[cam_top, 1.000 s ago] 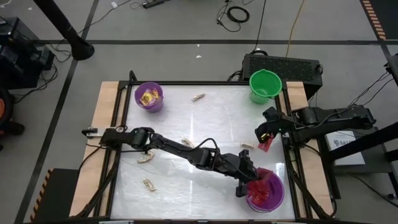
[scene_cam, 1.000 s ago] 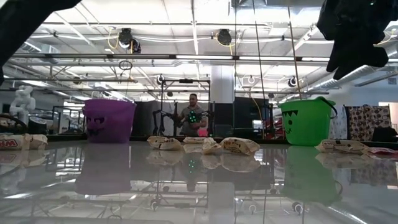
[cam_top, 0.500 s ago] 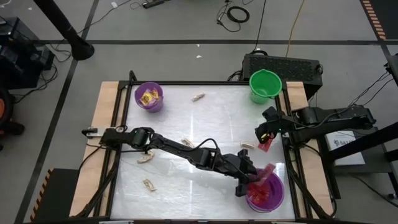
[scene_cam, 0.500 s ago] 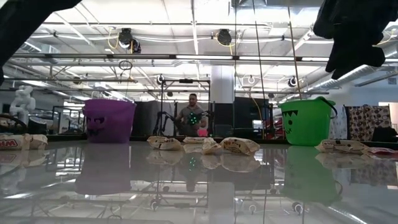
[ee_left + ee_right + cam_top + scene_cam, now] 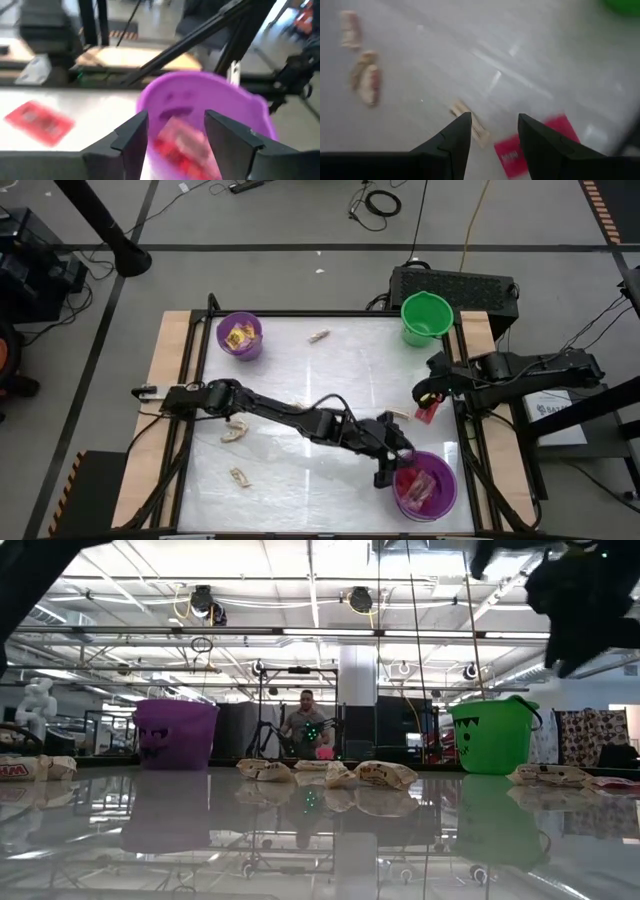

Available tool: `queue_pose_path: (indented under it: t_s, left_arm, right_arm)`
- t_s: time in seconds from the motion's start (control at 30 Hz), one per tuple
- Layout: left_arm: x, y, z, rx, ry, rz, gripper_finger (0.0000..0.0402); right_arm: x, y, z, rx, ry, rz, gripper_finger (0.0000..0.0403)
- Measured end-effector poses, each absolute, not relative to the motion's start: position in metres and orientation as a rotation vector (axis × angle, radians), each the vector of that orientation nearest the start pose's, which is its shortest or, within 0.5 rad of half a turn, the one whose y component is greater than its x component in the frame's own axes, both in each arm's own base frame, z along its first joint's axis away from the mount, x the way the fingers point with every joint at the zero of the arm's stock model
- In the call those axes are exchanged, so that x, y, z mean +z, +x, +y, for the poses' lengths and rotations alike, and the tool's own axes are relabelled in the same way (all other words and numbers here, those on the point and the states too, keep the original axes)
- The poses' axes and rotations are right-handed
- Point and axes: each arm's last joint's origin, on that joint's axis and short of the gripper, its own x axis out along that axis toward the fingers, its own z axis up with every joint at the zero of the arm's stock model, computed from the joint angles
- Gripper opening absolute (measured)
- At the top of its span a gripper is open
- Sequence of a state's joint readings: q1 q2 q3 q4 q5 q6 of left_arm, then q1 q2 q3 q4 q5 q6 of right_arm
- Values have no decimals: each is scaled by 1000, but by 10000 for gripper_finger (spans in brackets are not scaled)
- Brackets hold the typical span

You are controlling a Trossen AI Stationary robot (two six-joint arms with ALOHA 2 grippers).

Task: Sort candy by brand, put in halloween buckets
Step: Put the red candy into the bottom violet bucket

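Two purple buckets (image 5: 240,336) (image 5: 428,488), one bright green bucket (image 5: 426,317); red packets (image 5: 417,490) fill the near purple one; glossy white tabletop (image 5: 330,380), dark arms.

The table (image 5: 330,380) was viewed from overhead and from tabletop level; the green bucket (image 5: 426,317) (image 5: 492,735) was caught in both.

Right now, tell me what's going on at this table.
The left gripper hangs open at the near purple plastic bucket, which holds flat red candy packets. The right gripper hovers open over another red packet on the table. Tan wrapped pieces lie loose; the green bucket looks empty.
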State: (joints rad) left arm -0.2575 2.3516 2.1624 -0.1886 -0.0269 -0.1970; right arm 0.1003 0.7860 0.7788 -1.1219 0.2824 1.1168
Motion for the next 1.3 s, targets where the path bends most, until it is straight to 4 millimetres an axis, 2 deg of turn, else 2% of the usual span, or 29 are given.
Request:
queue_pose_path:
  t_s: [0.13, 0.23, 0.4, 0.53, 0.77, 0.97, 1.1, 1.2, 1.3]
  left_arm:
    - [292, 509, -120, -149, -125, 533, 200]
    - [309, 491, -107, -114, -108, 641, 200]
    - [324, 461, -91, 57, -9, 800, 200]
    - [328, 450, -86, 149, 58, 848, 200]
    - [328, 448, -86, 155, 65, 863, 200]
    - [324, 448, -86, 160, 63, 875, 200]
    - [325, 449, -86, 161, 60, 866, 200]
    - [325, 449, -86, 172, 36, 864, 200]
    - [325, 449, -86, 173, 35, 864, 200]
  right_arm:
    - [253, 114, 7, -835, 914, 937, 155]
    - [240, 115, 9, -874, 929, 960, 155]
    - [226, 129, 9, -958, 871, 1008, 155]
    - [212, 144, 8, -941, 753, 1150, 155]
    - [181, 165, 12, -818, 515, 1483, 155]
    - [159, 175, 15, -763, 487, 1659, 155]
    - [140, 183, 16, -680, 499, 1678, 155]
    - [127, 181, 10, -688, 541, 1706, 153]
    - [122, 179, 2, -694, 563, 1745, 137]
